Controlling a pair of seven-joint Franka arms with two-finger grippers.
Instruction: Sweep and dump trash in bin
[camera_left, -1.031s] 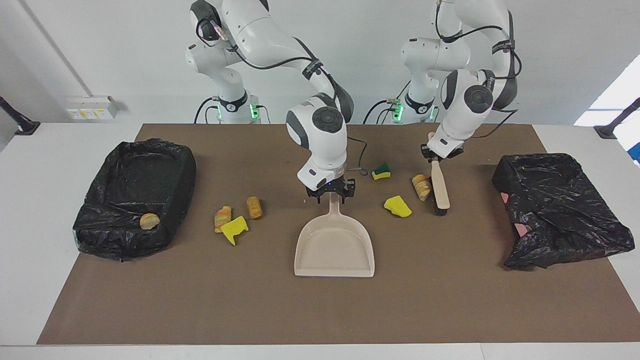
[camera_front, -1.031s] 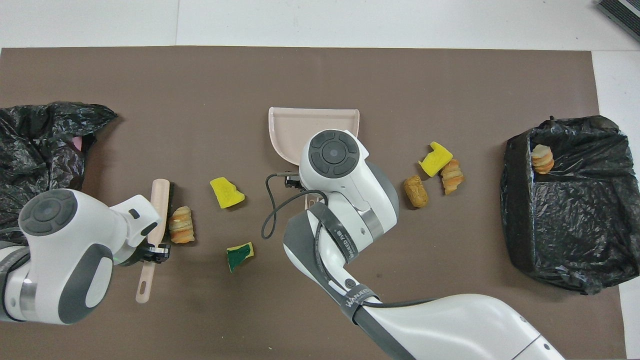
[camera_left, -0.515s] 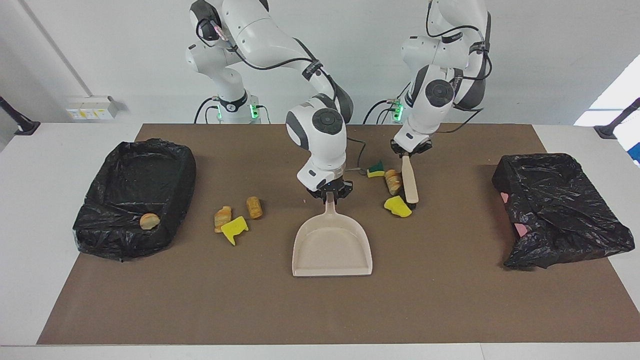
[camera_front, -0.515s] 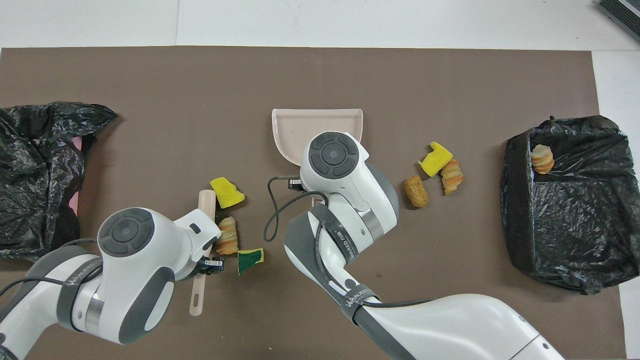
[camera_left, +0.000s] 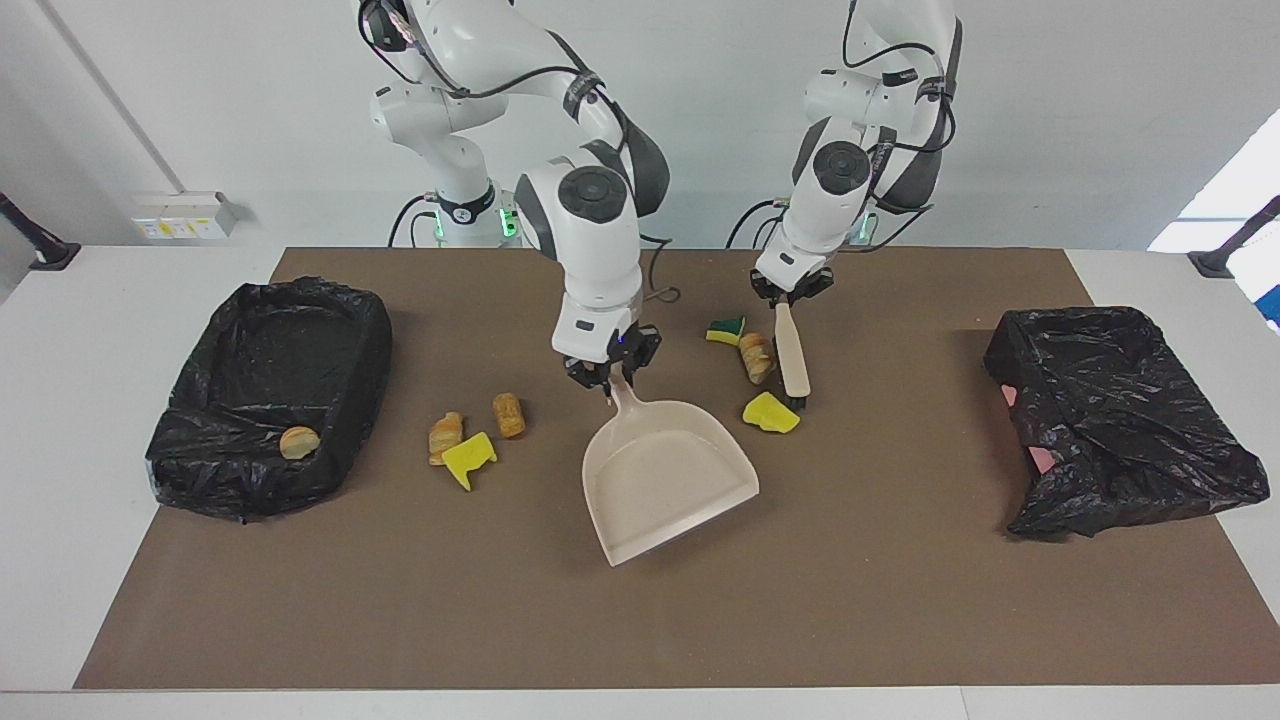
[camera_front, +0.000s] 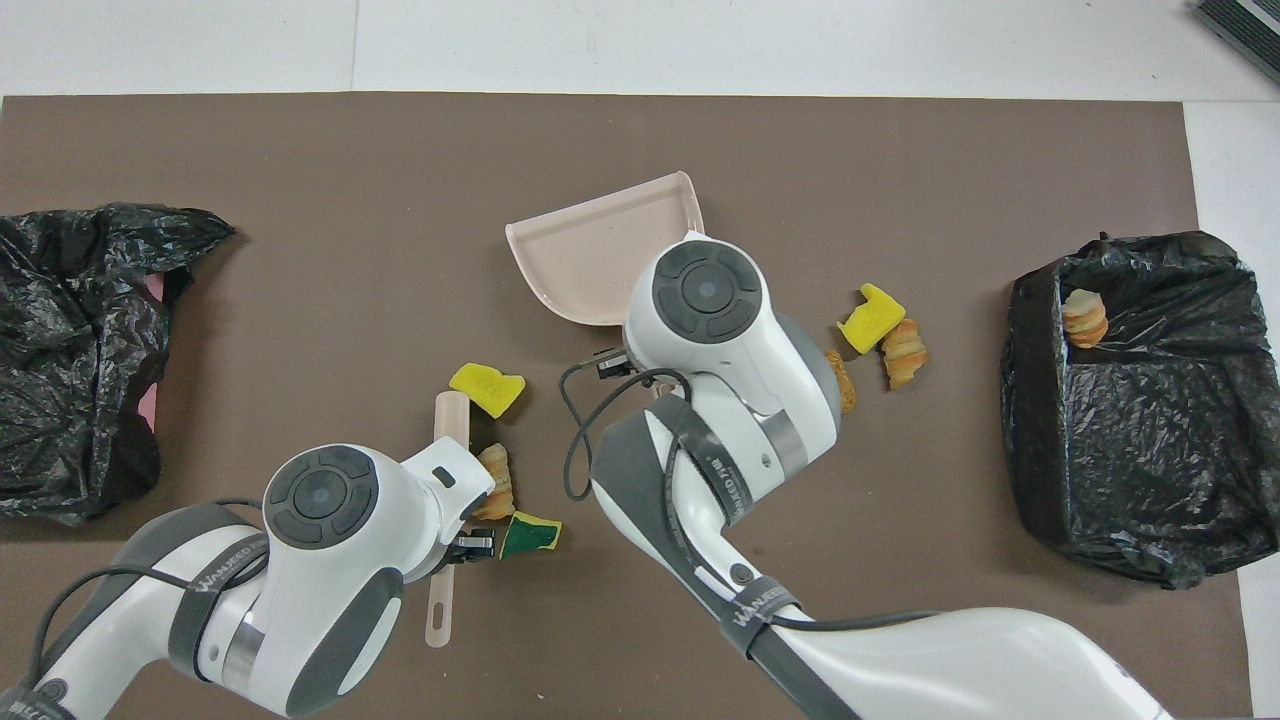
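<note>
L gripper (camera_left: 790, 292) clamped on brush (camera_left: 792, 355); R gripper (camera_left: 608, 372) clamped on dustpan (camera_left: 665, 475). Risk: pan mouth angled off, sponge (camera_left: 770, 412) + roll (camera_left: 757, 357) skid past rim.

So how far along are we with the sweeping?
Done: one roll lies in the bin at the right arm's end. In hand: left gripper holds the brush against three pieces; right gripper holds the empty dustpan by its handle. Left: those three, plus three pieces between dustpan and bin.
</note>
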